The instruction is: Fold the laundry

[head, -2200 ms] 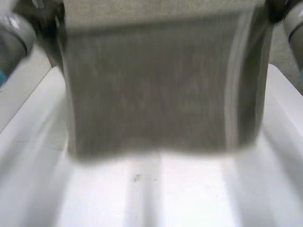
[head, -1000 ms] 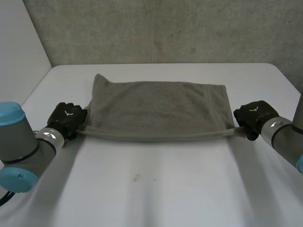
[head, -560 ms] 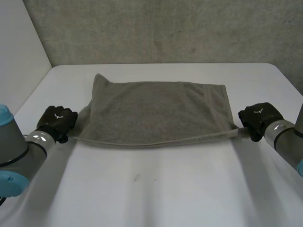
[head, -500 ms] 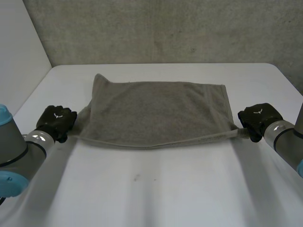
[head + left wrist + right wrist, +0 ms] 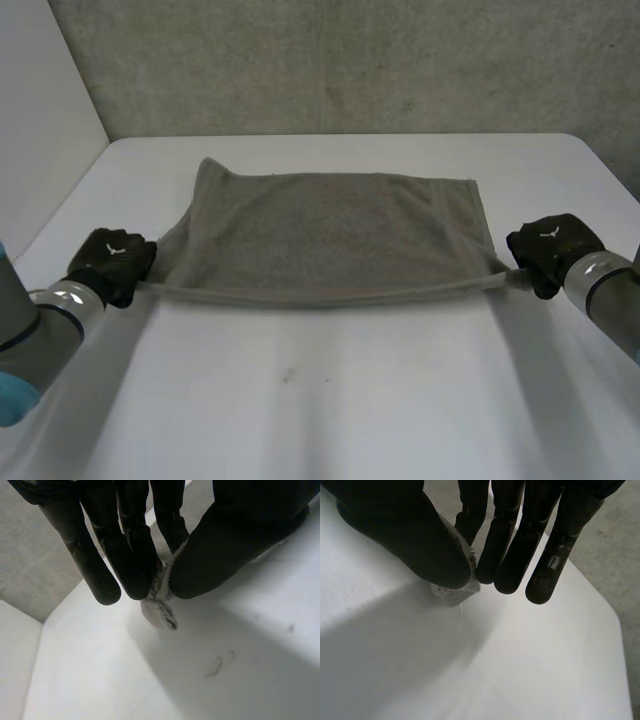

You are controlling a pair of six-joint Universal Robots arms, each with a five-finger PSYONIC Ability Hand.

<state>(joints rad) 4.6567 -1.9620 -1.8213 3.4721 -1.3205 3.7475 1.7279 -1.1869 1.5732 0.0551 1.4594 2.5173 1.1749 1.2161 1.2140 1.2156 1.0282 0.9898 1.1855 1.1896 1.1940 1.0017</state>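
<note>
Left hand (image 5: 112,265) pinches the near left corner of the grey towel (image 5: 330,235) between its thumb and its straight fingers (image 5: 131,555). In the left wrist view a small tuft of that corner pokes out just below the fingertips. The right hand (image 5: 548,250) grips the near right corner the same way, thumb pressed against the fingers (image 5: 505,545), with a bit of pale cloth showing under the thumb.

Between the two hands the towel's near edge is drawn out into a thin, taut line, with each corner pulled to a point at its hand. The rest of the towel lies spread across the middle of the white desk (image 5: 350,410), towards the far side. Its far left corner rises in a small peak, and a woven band runs down near its right edge. A shadow lies on the desk just in front of the stretched edge.

Both grey arms reach in from the near corners. A few small dark marks (image 5: 288,377) dot the desk nearer the camera. A rough grey wall (image 5: 350,60) stands behind the desk, and a white panel (image 5: 40,120) stands at the left.
</note>
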